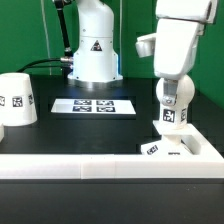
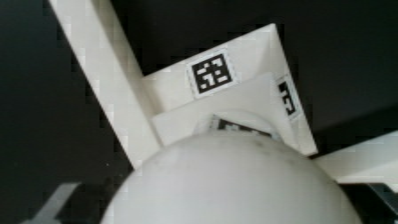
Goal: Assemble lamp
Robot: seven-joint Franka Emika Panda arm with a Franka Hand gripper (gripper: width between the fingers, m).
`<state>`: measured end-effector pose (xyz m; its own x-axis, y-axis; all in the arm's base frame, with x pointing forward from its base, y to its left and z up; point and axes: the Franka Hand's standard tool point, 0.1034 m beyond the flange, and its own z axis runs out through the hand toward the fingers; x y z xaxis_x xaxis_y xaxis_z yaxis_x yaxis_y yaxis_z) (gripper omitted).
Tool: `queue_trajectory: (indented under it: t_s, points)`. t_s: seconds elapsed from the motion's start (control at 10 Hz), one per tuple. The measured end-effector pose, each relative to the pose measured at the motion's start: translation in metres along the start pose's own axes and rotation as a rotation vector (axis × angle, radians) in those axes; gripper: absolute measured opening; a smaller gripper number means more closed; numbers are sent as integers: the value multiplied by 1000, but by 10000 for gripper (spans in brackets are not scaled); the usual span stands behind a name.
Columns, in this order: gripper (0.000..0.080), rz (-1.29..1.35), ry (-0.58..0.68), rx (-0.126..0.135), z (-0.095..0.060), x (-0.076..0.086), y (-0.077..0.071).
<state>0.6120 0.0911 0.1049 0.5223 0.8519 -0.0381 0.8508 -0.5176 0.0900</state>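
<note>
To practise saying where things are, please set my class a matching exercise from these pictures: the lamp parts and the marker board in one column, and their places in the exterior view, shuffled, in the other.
Things:
1 lampshade
2 marker board
3 lamp base
4 bulb

Places:
A directly under the robot arm's wrist
B at the exterior view's left edge
C exterior view's right, near corner, by the white wall
D middle of the table

Pairs: 1-B, 2-D, 3-C, 4-A
</note>
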Motion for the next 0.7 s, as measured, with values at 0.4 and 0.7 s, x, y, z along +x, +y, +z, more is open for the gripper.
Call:
queue_trajectory:
  t_s: [0.4,0.7]
  points:
    - [574,369,-16,24,0,-1,-2]
    - [574,576,-19,23,0,0,-2]
